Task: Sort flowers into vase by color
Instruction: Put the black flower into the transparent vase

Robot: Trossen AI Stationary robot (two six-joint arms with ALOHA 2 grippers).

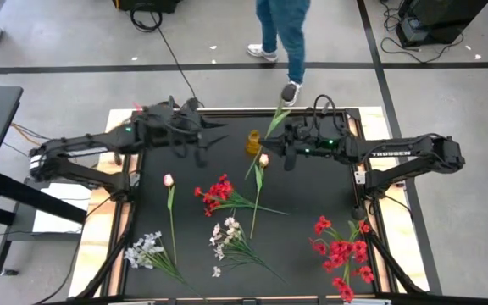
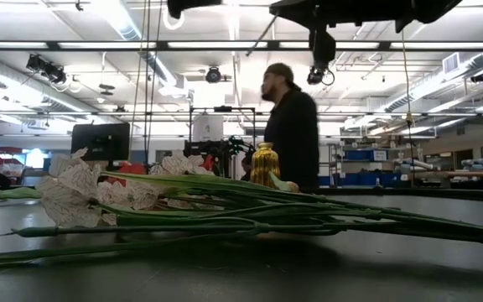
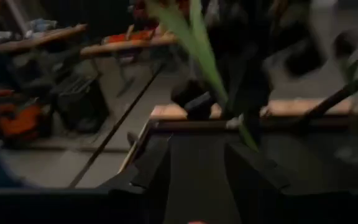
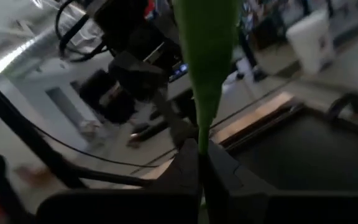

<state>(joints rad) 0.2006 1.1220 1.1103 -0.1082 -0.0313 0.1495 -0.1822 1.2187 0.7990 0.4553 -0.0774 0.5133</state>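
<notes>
My right gripper [image 1: 286, 146] is raised over the far middle of the table, just right of a small amber vase [image 1: 252, 142], and is shut on a green-stemmed flower [image 1: 273, 123]; its blossom is dark. My left gripper [image 1: 207, 140] is raised left of the vase, open, with nothing between its fingers [image 3: 156, 168]. Flat on the black table lie a pink tulip [image 1: 169, 180], a second tulip [image 1: 263, 159], red bunches [image 1: 219, 195] [image 1: 341, 250] and white sprays [image 1: 227, 235] [image 1: 146, 250]. My right gripper pinches the flower between its two shut fingers [image 4: 185, 171], at the base of a broad green leaf [image 4: 202, 134]. The fingers lie about level, coming from the table's right side. The leaf stands up and away from the fingers, clear of the table.
A person [image 1: 282, 34] walks just beyond the table's far edge and shows behind the vase [image 2: 264, 164] in the low view. White sprays and long green stems [image 2: 250, 214] lie close in front of the low camera. Wooden boards [image 1: 113, 220] border the black table.
</notes>
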